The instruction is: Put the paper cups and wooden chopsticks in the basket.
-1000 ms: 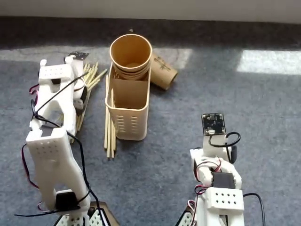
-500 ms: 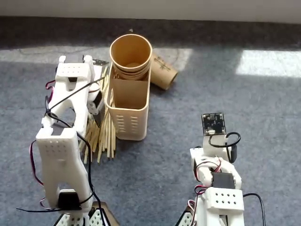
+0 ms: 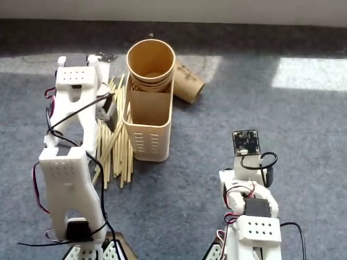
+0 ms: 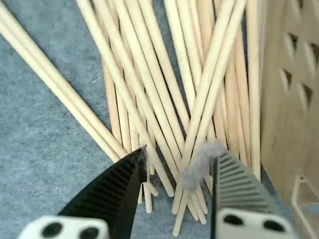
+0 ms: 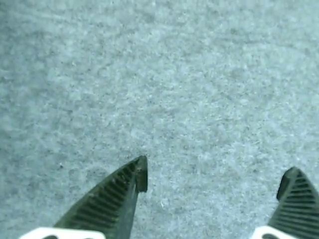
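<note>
- Chopsticks [image 3: 114,146] lie fanned on the carpet [image 3: 217,135] along the basket [image 3: 147,127] wall on the left arm's side. The nearest sticks press against that wall, so the room there is tight.
- Open carpet spreads off the basket's opposite wall, towards the right arm.
- The left gripper [image 4: 180,152] hangs over the fan with its jaws apart, holding nothing; several crossed sticks lie between the tips, and grey fluff clings to one finger [image 4: 199,162].
- The right gripper [image 5: 218,167] is spread wide over bare carpet, well away from the basket.
- Since half a second ago the left arm has drawn slightly away from the basket, and the sticks now lie in one fan beside it.
- The sticks are pale, thin and straight — some crossing.
- Stacked cups [image 3: 150,62] stand in the basket's far compartment; another cup [image 3: 187,82] lies on its side just beside the far corner.
</note>
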